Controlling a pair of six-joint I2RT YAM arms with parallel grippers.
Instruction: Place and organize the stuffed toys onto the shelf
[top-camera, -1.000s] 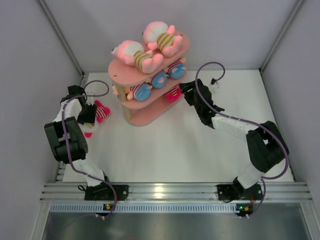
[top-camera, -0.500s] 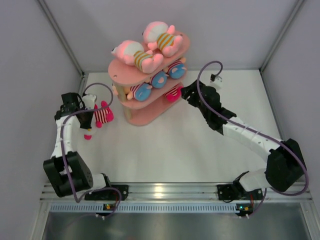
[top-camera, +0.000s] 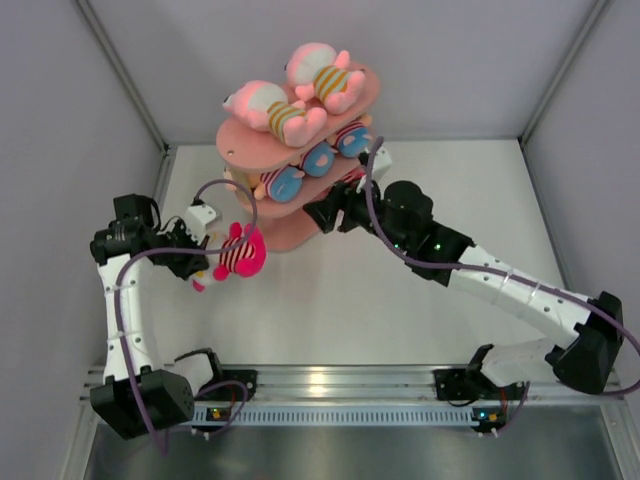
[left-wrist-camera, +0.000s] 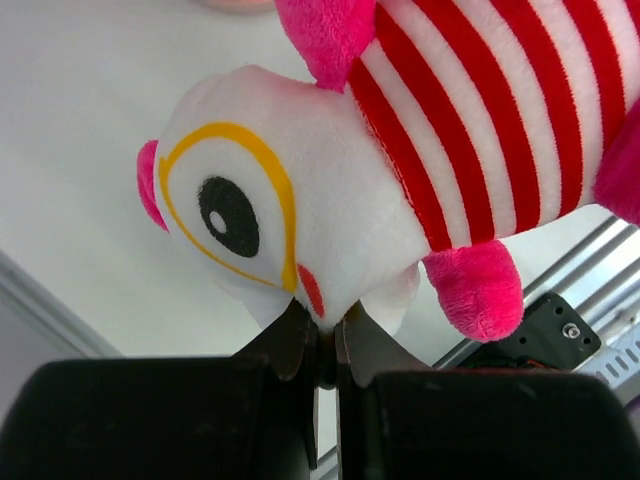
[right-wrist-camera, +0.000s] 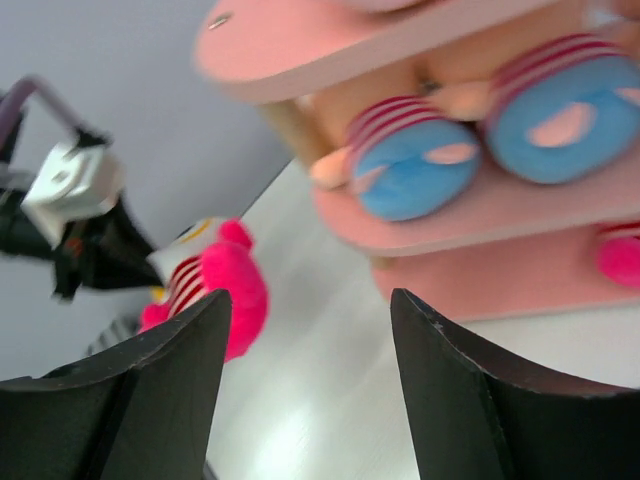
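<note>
The pink three-tier shelf (top-camera: 238, 141) stands at the back, left of centre. Two yellow-pink striped stuffed toys (top-camera: 268, 108) lie on its top board. Toys with round blue bottoms (top-camera: 285, 183) fill the middle board (right-wrist-camera: 480, 215). My left gripper (top-camera: 208, 256) is shut on the white head (left-wrist-camera: 270, 200) of a red-white striped toy (top-camera: 240, 254) and holds it above the table, left of the shelf's front. My right gripper (top-camera: 322, 214) stands open and empty in front of the bottom board. Its wrist view shows the held toy (right-wrist-camera: 205, 280) past the left finger (right-wrist-camera: 170, 380).
A pink bottom (right-wrist-camera: 620, 255) of another toy shows on the bottom board at the right edge of the right wrist view. Grey walls close in the white table (top-camera: 400, 300) on three sides. An aluminium rail (top-camera: 350, 380) carries both arm bases at the near edge.
My left gripper has shut on the red-white toy, lifted it and carried it right toward the shelf. My right arm has swung left from the shelf's right end to its front.
</note>
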